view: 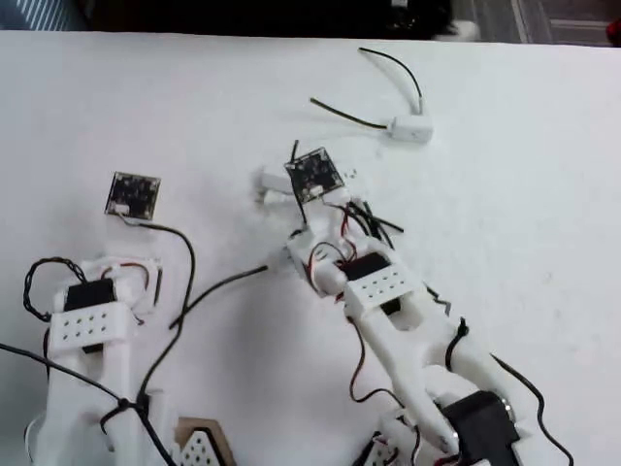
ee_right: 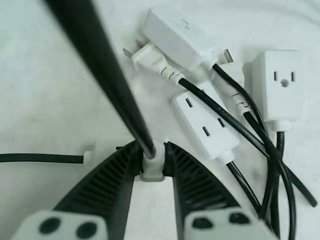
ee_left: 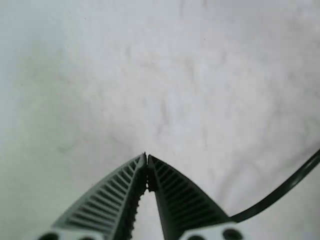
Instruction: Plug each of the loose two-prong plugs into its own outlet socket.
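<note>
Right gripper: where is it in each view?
High view: right gripper at centre, just below the dark board.
Right wrist view: in the foreground, shut on a plug.
Left wrist view: the left gripper, shut, over the table.
Shared landmark: black cords beside the right gripper, also in its wrist view.

White table point(view: 543, 243) covered in wrinkled cloth, evenly lit. Dark floor point(view: 243, 15) beyond far edge; pale tiles point(view: 568, 19) at one corner.

White arms point(view: 417, 335), black ribbed end effectors point(ee_left: 146, 159)
</note>
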### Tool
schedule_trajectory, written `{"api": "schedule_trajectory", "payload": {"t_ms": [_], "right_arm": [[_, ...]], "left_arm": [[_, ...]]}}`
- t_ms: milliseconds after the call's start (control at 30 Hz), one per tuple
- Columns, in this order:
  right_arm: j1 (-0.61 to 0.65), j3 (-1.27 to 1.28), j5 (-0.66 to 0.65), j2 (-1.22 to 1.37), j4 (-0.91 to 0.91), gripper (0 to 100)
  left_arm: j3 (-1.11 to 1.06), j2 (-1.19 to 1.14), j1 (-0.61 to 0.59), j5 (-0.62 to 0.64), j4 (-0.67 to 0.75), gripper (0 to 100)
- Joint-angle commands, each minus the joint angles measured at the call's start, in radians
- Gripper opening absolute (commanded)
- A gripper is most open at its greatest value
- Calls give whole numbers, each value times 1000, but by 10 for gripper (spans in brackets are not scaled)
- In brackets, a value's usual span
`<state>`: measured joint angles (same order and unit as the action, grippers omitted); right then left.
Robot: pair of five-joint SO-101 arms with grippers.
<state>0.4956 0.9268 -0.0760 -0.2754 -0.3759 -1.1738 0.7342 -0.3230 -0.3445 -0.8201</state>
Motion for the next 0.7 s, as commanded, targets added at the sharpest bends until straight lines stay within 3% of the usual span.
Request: {"api": "schedule_trajectory", "payload": {"t_ms": [0,667], "right_arm": [[4,-11,6,27,33,17],[-2,81,-2,38,50,17]], "left_arm": [[5,27,-8,9,18,26],[5,27,-8,9,15,26]]}}
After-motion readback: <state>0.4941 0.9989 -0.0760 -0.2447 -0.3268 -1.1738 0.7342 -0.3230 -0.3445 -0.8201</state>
